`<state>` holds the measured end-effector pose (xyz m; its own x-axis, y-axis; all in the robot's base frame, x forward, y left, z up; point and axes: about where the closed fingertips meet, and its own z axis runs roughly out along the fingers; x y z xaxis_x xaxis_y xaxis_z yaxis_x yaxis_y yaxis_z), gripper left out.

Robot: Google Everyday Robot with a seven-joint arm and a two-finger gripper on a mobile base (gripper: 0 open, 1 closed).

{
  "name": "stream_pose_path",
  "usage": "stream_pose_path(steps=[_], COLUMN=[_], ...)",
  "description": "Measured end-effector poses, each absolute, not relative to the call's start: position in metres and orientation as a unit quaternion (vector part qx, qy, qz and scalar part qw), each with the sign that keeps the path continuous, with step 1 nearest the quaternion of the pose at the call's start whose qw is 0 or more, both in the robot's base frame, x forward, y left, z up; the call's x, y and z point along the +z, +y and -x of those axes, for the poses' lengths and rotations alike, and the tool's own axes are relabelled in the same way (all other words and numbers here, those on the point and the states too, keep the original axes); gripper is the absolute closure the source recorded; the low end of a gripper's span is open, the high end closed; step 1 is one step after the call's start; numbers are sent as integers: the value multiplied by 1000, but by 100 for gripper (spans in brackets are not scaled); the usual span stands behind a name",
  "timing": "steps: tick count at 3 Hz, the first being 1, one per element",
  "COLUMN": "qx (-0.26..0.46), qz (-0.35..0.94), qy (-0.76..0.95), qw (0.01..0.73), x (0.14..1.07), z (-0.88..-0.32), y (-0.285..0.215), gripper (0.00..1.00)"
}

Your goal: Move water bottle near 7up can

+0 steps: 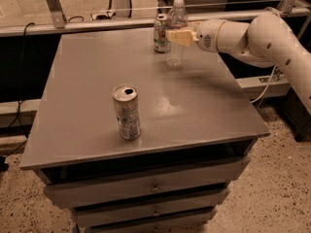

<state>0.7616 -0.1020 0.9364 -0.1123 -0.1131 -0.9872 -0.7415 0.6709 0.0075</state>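
The water bottle (176, 30) is clear plastic with a white cap. It stands upright near the back edge of the grey cabinet top (87, 72). The 7up can (161, 32) is short, white and green with a silver top, and stands just left of and slightly behind the bottle, almost touching it. My gripper (177, 37) reaches in from the right and is shut on the bottle at its label band.
A taller slim silver-grey can (127, 112) stands open-topped near the front middle of the top. The cabinet has several drawers below. A rail and metal frame run behind the back edge. My white arm (262, 33) spans the right back corner.
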Motion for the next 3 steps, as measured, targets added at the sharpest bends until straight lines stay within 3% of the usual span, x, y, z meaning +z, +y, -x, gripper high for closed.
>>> stream_pose_path(steps=[3], qx=[245], qz=[304], qy=[699], qw=[600], x=[931], z=[-802], y=[-125], gripper=[100])
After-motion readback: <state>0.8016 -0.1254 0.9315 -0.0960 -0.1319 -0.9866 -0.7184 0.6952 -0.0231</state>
